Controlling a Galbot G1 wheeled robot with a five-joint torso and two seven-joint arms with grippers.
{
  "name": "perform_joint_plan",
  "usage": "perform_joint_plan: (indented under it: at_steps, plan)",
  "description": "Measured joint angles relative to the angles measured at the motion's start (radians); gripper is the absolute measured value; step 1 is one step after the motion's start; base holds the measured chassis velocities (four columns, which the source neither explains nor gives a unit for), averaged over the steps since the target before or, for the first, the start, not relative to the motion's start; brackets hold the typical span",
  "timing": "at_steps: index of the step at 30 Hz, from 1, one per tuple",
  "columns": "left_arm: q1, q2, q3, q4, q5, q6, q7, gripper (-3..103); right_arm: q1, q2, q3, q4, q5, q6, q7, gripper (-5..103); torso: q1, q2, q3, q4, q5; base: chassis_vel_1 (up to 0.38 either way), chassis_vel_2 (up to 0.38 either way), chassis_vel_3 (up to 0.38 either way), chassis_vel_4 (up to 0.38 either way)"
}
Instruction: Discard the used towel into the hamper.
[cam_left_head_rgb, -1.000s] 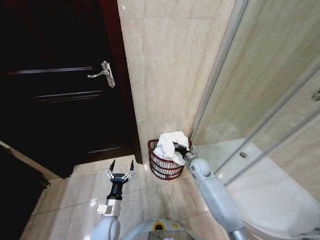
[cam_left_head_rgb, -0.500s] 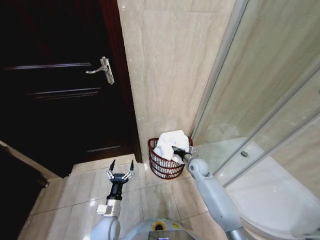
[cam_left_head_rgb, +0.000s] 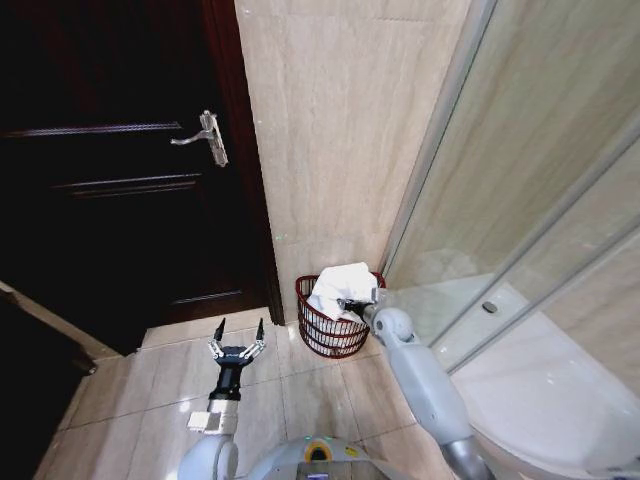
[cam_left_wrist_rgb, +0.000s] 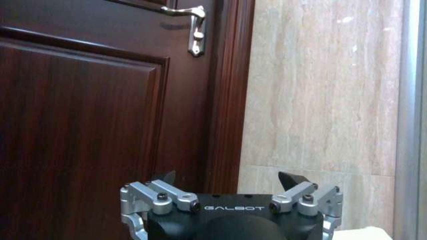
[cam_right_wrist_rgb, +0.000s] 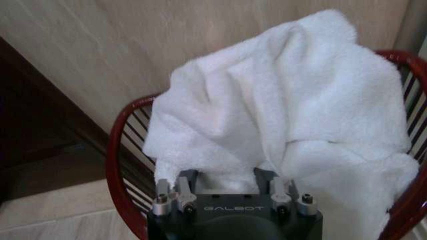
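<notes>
Hamper: the red-brown ribbed hamper (cam_left_head_rgb: 331, 325) stands on the tiled floor (cam_left_head_rgb: 300, 400) at the foot of the beige wall (cam_left_head_rgb: 340, 130), between the dark door (cam_left_head_rgb: 110, 180) and the glass shower screen (cam_left_head_rgb: 540, 190).

Towel: the white towel (cam_left_head_rgb: 340, 285) is heaped in the hamper, rising above the rim and draped over the back rim by the wall (in the right wrist view it fills the basket mouth (cam_right_wrist_rgb: 280, 105) and spills over the red rim).

Right gripper: the right gripper (cam_left_head_rgb: 350, 303) reaches to the hamper's near rim and is pushed into the towel. Its fingers are opening against the cloth, releasing it. The towel lies directly ahead of the gripper and touching it (cam_right_wrist_rgb: 230, 187).

Left gripper: the left gripper (cam_left_head_rgb: 236, 333) hovers over the floor beside the hamper, on the door side and apart from it, fingers spread wide with nothing between them (cam_left_wrist_rgb: 230, 181).

Door: shut, with a silver lever handle (cam_left_head_rgb: 200, 135); the left wrist view faces it and sees the handle too (cam_left_wrist_rgb: 190, 20).
</notes>
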Motion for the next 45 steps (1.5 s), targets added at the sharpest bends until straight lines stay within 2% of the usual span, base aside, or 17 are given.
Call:
perform_joint_plan:
  at_steps: [3, 5, 8, 9, 11, 16, 22, 28, 30, 33, 34, 35, 36, 38, 39, 42, 45]
  plan:
    - [-0.004, -0.001, 0.0, -0.002, 0.001, 0.005, -0.003, 100, -0.005, 0.0, 0.001, -0.028, -0.011, 0.0, -0.011, 77, 0.001, 0.002, 0.001, 0.0, -0.0001, 0.0, 0.0, 0.0, 0.0]
    - [-0.006, -0.001, 0.0, -0.003, 0.002, 0.008, -0.003, 100, -0.001, 0.002, 0.005, -0.042, -0.013, 0.0, -0.013, 77, 0.001, 0.002, 0.001, -0.0001, -0.0002, 0.0, 0.0, 0.0, 0.0]
    - [-0.009, -0.001, 0.0, -0.003, 0.002, 0.012, -0.003, 100, 0.014, 0.019, 0.015, -0.089, -0.013, 0.001, -0.007, 92, 0.001, 0.003, 0.002, -0.0002, -0.0001, 0.0, 0.0, 0.0, 0.0]
    - [-0.009, -0.001, 0.0, -0.003, 0.002, 0.012, -0.003, 100, 0.014, 0.019, 0.015, -0.089, -0.013, 0.001, -0.007, 92, 0.001, 0.003, 0.002, -0.0002, -0.0001, 0.0, 0.0, 0.0, 0.0]
    - [-0.01, 0.0, 0.0, -0.002, 0.001, 0.012, -0.003, 100, 0.014, 0.028, 0.018, -0.091, -0.018, 0.001, -0.002, 100, 0.002, 0.004, 0.002, -0.0003, 0.0001, 0.0, 0.0, 0.0, 0.0]
    - [-0.015, 0.002, 0.0, 0.007, -0.001, 0.011, -0.004, 100, 0.003, 0.021, 0.018, -0.033, -0.023, 0.005, 0.01, 100, 0.002, 0.005, 0.003, -0.0002, 0.0003, 0.0, 0.0, 0.0, 0.0]
    - [-0.018, 0.002, 0.003, 0.017, -0.003, 0.005, -0.004, 100, -0.011, -0.006, 0.022, 0.031, -0.077, 0.064, 0.017, 100, 0.003, 0.006, 0.003, -0.0003, 0.0002, 0.0, 0.0, 0.0, 0.0]
    - [-0.019, 0.006, 0.004, 0.02, -0.014, 0.002, -0.004, 100, -0.061, -0.021, 0.018, 0.135, -0.179, 0.2, -0.002, 100, 0.003, 0.007, 0.004, -0.0001, 0.0002, 0.0, 0.0, 0.0, 0.0]
    - [-0.02, 0.006, 0.003, 0.019, -0.017, 0.002, -0.006, 100, -0.077, -0.023, 0.018, 0.166, -0.189, 0.219, -0.004, 100, 0.003, 0.007, 0.004, -0.0002, 0.0, 0.0, 0.0, 0.0, 0.0]
    - [-0.024, 0.011, 0.001, 0.019, -0.028, 0.002, -0.016, 100, -0.144, -0.028, 0.023, 0.259, -0.241, 0.339, -0.044, 100, 0.003, 0.007, 0.004, -0.0001, -0.0001, 0.0, 0.0, 0.0, 0.0]
    - [-0.024, 0.011, 0.001, 0.019, -0.028, 0.002, -0.016, 100, -0.144, -0.028, 0.023, 0.259, -0.241, 0.339, -0.044, 100, 0.003, 0.007, 0.004, -0.0001, -0.0001, 0.0, 0.0, 0.0, 0.0]
    - [-0.026, 0.012, 0.001, 0.02, -0.031, 0.002, -0.016, 100, -0.158, -0.028, 0.025, 0.274, -0.26, 0.382, -0.058, 100, 0.003, 0.007, 0.004, -0.0004, 0.0, 0.0, 0.0, 0.0, 0.0]
    - [-0.032, 0.015, 0.001, 0.027, -0.037, 0.002, -0.017, 100, -0.184, -0.028, 0.027, 0.297, -0.295, 0.471, -0.07, 100, 0.003, 0.007, 0.004, -0.0004, 0.0, 0.0, 0.0, 0.0, 0.0]
    - [-0.041, 0.022, 0.003, 0.041, -0.042, 0.002, -0.019, 100, -0.221, -0.024, 0.03, 0.329, -0.333, 0.586, -0.076, 100, 0.003, 0.007, 0.004, -0.0003, 0.0, 0.0, 0.0, 0.0, 0.0]
    - [-0.041, 0.022, 0.003, 0.041, -0.042, 0.002, -0.019, 100, -0.221, -0.024, 0.03, 0.329, -0.333, 0.586, -0.076, 100, 0.003, 0.007, 0.004, -0.0003, 0.0, 0.0, 0.0, 0.0, 0.0]
    - [-0.051, 0.027, 0.006, 0.049, -0.062, 0.002, -0.025, 100, -0.304, -0.017, 0.043, 0.414, -0.357, 0.677, -0.074, 100, 0.004, 0.008, 0.004, 0.0, 0.0, 0.0, 0.0, 0.0, 0.0]
    - [-0.052, 0.022, 0.005, 0.046, -0.081, 0.004, -0.029, 100, -0.378, -0.003, 0.045, 0.472, -0.375, 0.705, -0.047, 100, 0.004, 0.008, 0.004, -0.0003, 0.0, 0.0, 0.0, 0.0, 0.0]
